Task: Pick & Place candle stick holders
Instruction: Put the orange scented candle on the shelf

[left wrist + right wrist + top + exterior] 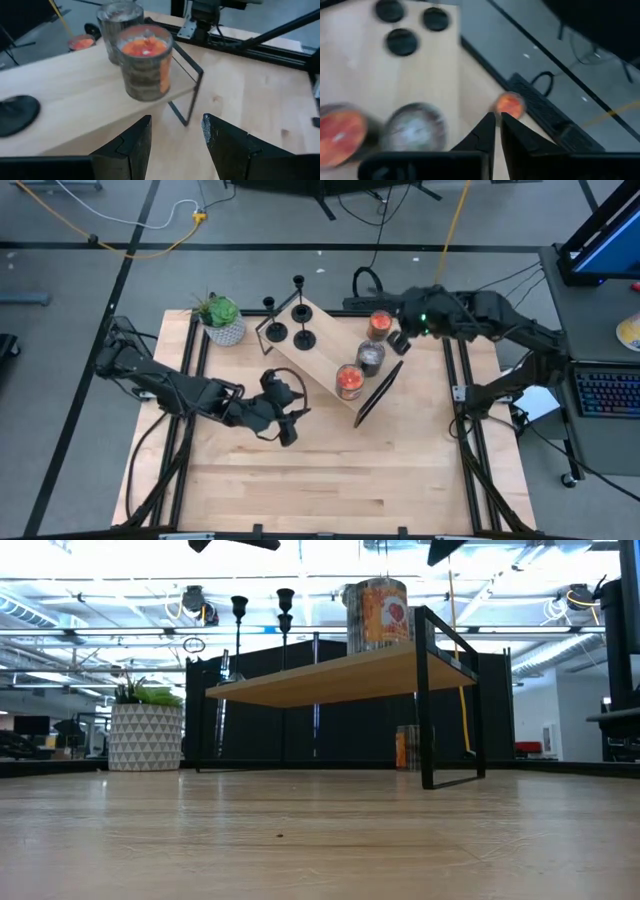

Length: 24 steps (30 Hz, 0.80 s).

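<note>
Hovering high over the bare tabletop (330,470), my left pincer (284,420) sits just in front of the small wooden shelf (325,350), its fingers (131,145) parted with nothing between them. From its wrist view I see an orange-red jar candle (145,62) at the shelf's near corner and a grey jar candle (119,22) behind it, neither of which I want. One black disc (15,114) peeks in at the edge of that view. Farther along the shelf stand the three candle stick holders (290,320), close together at the end nearest the plant pot (224,325). I judge them light but top-heavy in feel: a rigid thin stem on a flat round base, probably metal and smooth, so a pinch could slip or tip one into its neighbours. I would take the stem low, just above the disc, with the fingers square to it, and lift straight up. Beyond the shelf, my right pincer (400,340) hangs near the far jar candle (379,326), its fingers (487,132) pressed together on nothing.
</note>
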Available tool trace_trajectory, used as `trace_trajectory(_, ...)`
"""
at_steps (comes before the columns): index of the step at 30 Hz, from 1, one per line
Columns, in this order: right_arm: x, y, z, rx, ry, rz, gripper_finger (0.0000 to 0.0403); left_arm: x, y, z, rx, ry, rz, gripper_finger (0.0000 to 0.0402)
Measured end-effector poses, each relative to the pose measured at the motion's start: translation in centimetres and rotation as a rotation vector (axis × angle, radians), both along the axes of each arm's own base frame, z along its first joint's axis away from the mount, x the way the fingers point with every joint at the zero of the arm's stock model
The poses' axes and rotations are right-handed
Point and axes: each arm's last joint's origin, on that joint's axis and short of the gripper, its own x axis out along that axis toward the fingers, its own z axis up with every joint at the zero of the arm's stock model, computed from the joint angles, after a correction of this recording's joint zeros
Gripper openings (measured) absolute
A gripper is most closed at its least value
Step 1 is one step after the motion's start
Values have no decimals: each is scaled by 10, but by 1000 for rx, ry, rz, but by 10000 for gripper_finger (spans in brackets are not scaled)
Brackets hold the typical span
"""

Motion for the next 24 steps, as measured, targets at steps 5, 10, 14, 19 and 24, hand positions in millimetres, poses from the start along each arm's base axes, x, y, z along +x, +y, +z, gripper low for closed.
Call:
trace_trajectory(5,-3,-29,-4,-14,33,-96,40,1,7,-18,-33,-33,3,184)
trace_trajectory(10,-8,-61,-17,3,84,-185,58,-14,3,-44,-130,-134,-23,184)
trace_trajectory(14,-14,-91,-32,132,14,-187,67,-41,9,-44,-147,-233,-9,184)
trace_trajectory(19,-27,-131,-57,216,-39,-228,78,-76,24,-34,-152,-330,6,184)
trace_trajectory(24,-39,-163,-85,294,-8,-269,109,-100,37,-25,-140,-394,18,184)
